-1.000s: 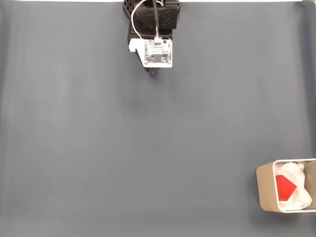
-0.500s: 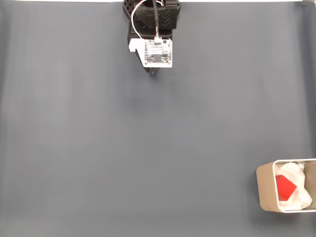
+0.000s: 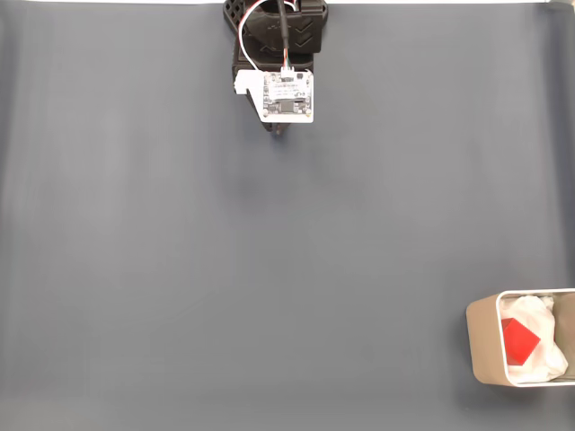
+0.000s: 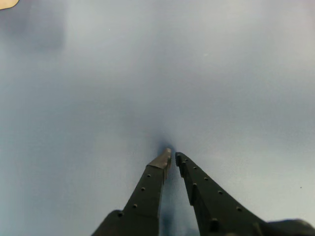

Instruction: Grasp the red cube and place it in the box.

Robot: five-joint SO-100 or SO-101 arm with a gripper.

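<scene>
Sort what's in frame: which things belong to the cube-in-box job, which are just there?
Job:
- small bright red cube, lying inside the tin on the paper
- beige-cream rectangular tin box, lower right of the fixed view
- black two-finger gripper, tips nearly together, holding nothing

Just there:
- wrinkly white paper lining
- grey table cover
- white circuit board on the arm

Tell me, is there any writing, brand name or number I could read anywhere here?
None is readable.
The white circuit board on the arm carries tiny markings, too small and blurred to read.
The box, the red cube and the hand show no text.
</scene>
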